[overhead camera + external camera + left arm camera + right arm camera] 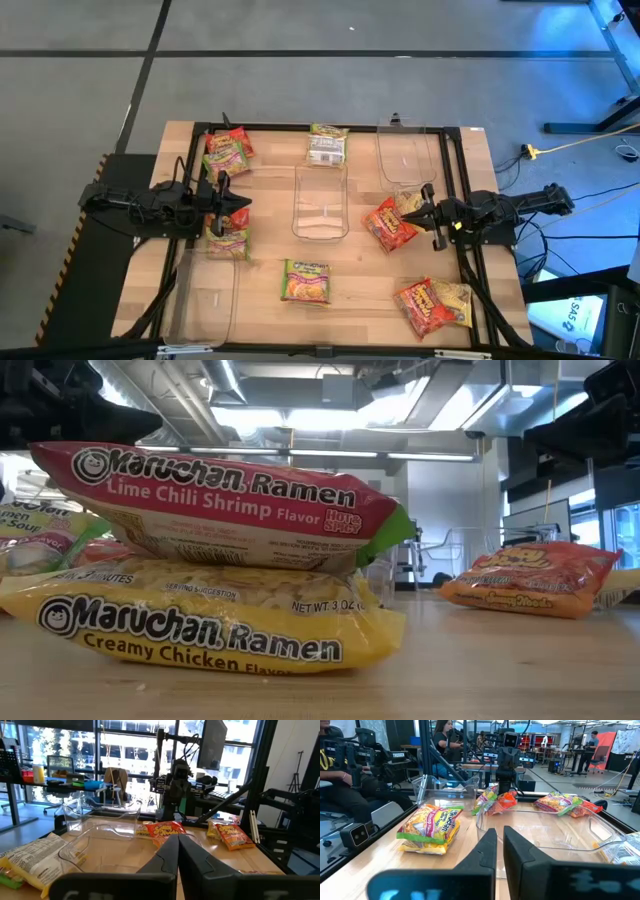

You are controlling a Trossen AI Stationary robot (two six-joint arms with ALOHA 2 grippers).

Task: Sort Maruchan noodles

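Across the wooden table (270,240) the Maruchan noodles lie scattered in loose clusters, none yet inside a bin, so sorting looks to be at its very start. Left gripper (243,203) hovers over the left side with fingers pressed together and nothing between them; right gripper (415,213) mirrors it on the right, likewise closed and empty, both arms reaching inward from opposite table edges, probably a neutral ready pose. Three clear bins are set out as likely destinations: the centre bin (321,232) between the grippers, the far bin (407,172) toward the back right, and the near bin (205,325) at the front left corner; one bin per flavour seems the plan, though which colour goes where cannot be told. Packets by position: a red-and-green pair (226,152) at the back left, a pale packet (327,146) at the back centre showing its printed reverse, a green-edged packet (226,243) just under the left gripper, a green-edged packet (306,281) at the front centre, an orange-red packet (389,226) just beside the right gripper, and a red packet with a yellow one (434,304) at the front right. Low view shows a Lime Chili Shrimp packet (220,500) resting on a Creamy Chicken packet (200,622), so mixed flavours overlap and the upper one probably needs lifting first. Nearest candidate picks appear to be the packets closest to each gripper; jaws must open before any grasp.
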